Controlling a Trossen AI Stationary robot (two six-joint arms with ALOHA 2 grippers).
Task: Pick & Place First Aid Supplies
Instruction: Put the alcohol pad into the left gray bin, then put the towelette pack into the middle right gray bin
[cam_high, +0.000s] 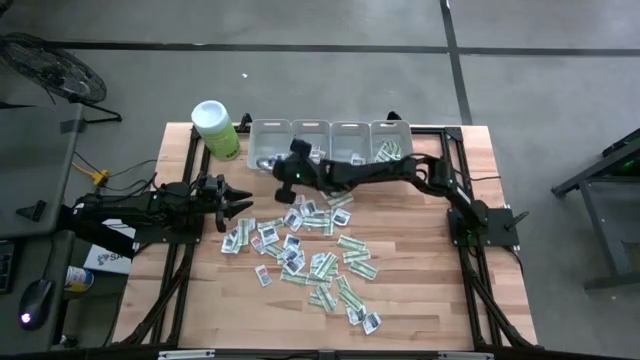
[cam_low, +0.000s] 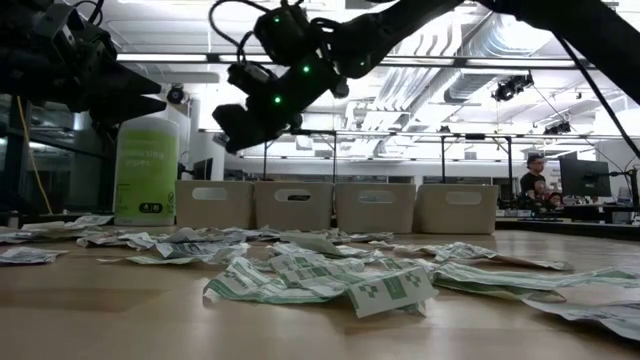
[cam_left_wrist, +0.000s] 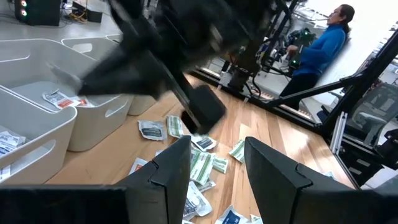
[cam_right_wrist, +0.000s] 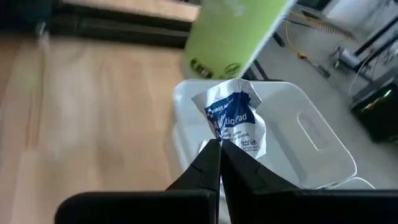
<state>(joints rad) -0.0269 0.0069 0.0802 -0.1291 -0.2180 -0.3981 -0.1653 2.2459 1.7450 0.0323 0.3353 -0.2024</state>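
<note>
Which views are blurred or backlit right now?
Left wrist view: the right arm crossing it is smeared. Right wrist view: lime-green canister and table streak, while the packet in the right tool stays sharp. Low view: arms silhouetted against ceiling lights.

Packets (cam_high: 310, 250) scattered mid-table — four bins (cam_high: 330, 142) behind them, canister (cam_high: 215, 128) left of those.

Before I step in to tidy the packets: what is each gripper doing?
Left gripper: open, holding nothing, beside the packet pile.
Right gripper: shut on a white packet, above the grey bin.
</note>
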